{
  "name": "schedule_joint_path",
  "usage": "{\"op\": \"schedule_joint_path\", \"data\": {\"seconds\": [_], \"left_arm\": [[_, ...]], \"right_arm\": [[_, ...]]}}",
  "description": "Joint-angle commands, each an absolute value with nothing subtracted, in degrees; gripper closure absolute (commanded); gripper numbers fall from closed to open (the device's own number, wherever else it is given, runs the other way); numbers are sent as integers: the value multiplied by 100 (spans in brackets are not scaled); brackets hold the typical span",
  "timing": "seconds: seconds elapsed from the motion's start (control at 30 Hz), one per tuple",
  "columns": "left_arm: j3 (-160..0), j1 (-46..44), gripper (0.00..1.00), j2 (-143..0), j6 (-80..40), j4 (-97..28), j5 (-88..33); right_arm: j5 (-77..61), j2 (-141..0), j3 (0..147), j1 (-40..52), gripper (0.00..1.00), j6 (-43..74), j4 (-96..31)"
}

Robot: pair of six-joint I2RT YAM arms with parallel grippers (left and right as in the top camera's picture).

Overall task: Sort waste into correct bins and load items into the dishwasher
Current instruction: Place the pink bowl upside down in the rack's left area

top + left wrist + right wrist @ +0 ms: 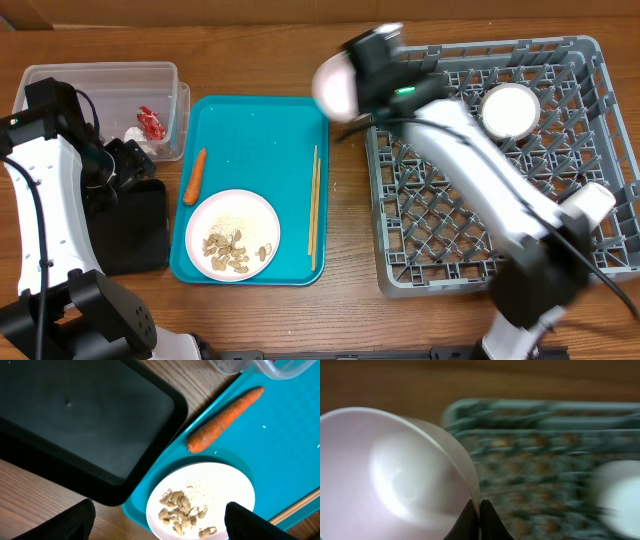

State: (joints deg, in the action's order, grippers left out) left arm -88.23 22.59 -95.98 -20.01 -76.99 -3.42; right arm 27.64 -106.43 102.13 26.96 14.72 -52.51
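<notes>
Though blurred overhead, wrist shows right gripper (pixel 480 519) clamping bowl (pixel 395 475) | left gripper (pixel 165 521) apart

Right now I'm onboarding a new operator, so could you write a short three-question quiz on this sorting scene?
1. True or false: the carrot lies inside the clear tub.
2. What is the right gripper shut on? A) a spoon B) a white bowl C) a sponge
3. Fill in: the plate holding nut pieces sits on the ____ tray.
Key: 1 false, it lies on the teal tray; 2 B; 3 teal.
</notes>
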Motion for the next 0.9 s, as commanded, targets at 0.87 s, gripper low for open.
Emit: {"op": "schedule_joint_path", "data": {"seconds": [0.87], "left_arm": [[-8833,2206,15,-9448,-2143,-7544,-454]], "right_arm": [[6005,-11063,8246,3116,88,3522,-6219]]}}
